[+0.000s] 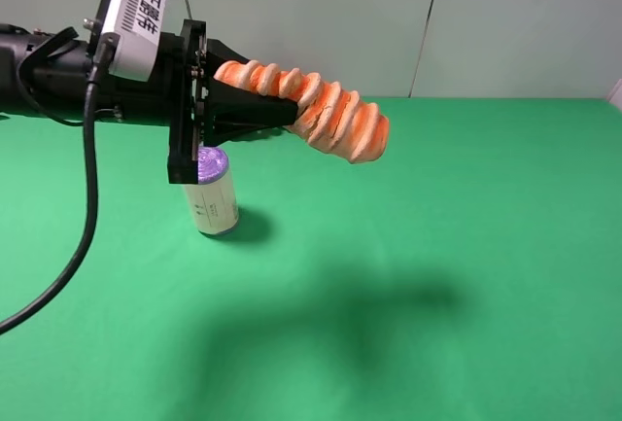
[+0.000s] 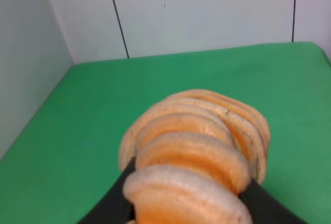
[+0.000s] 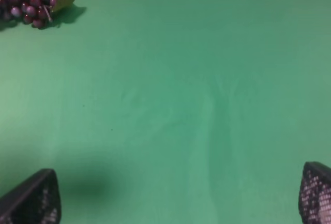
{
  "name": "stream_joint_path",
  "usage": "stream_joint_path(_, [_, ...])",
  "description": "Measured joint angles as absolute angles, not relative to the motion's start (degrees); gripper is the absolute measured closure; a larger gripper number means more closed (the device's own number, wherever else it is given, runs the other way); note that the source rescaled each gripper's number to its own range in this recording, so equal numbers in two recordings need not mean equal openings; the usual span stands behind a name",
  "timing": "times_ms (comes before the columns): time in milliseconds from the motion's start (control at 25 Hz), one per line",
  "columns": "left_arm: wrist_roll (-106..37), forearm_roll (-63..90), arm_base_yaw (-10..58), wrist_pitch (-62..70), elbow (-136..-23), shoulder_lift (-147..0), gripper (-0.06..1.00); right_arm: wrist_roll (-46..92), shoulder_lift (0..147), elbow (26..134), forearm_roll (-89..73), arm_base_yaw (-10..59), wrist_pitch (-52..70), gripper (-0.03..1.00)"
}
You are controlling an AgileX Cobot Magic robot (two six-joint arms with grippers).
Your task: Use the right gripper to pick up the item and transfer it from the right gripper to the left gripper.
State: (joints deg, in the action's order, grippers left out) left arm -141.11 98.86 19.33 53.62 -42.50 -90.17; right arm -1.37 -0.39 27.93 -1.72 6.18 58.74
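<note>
Green worktop (image 1: 505, 246) fills the exterior view, wall-to-wall felt; the left arm (image 1: 58, 76) comes in from 9 o'clock, level and well above the cloth; and there it is, the item (image 1: 330, 110), the orange ridged loaf, up in the air with its free end pointing toward 4 o'clock. Its shadow (image 1: 369, 314) lies at 6 o'clock below, so nothing supports it but the grip.

The left pincer (image 1: 287, 106) is clamped on the item, one black finger either side of the loaf near its rear end; most of the length hangs out beyond the tips. The cream can (image 1: 216, 197) with the purple lid stands upright at 7 o'clock from the loaf, right under the wrist plate.

The right pincer (image 3: 176, 200) is out of the high view; its own camera shows the fingers wide apart, nothing between them, only bare cloth beneath, with the grape bunch (image 3: 31, 0) well apart from it. By my reading the handover is made and only the hold is left.

The danger: a soft body held near one end; the overhang could lever it loose, or it could sag and slide out if the arm swings sharply. A drop might land on the cloth or clip the can; lowering the arm straight down risks toppling that can.
</note>
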Motion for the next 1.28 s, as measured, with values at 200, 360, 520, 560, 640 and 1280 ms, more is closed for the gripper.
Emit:
stream_joint_path(200, [-141.11,98.86,19.33,53.62,-42.5,-90.17,0.93,-1.37,-0.39,27.93,-2.1,5.21,58.74,-0.03])
stream_joint_path(360, [-141.11,98.86,19.33,53.62,-42.5,-90.17,0.93,-1.37,-0.39,27.93,-3.22,0.29,58.74,-0.03])
stream_joint_path(520, [-141.11,98.86,19.33,53.62,-42.5,-90.17,0.93,-1.37,-0.39,27.93,-3.54,-1.58,58.68,-0.03])
stream_joint_path(560, [-141.11,98.86,19.33,53.62,-42.5,-90.17,0.93,-1.37,-0.39,27.93,-3.58,-1.64,58.62,-0.03])
stream_joint_path(640, [-141.11,98.86,19.33,53.58,-42.5,-90.17,0.93,-0.84,-0.39,27.93,-3.4,-1.64,58.62,-0.03])
stream_joint_path(1280, [-141.06,98.86,19.33,53.58,-42.5,-90.17,0.94,0.0,-0.39,27.93,-1.02,-1.64,58.62,-0.03])
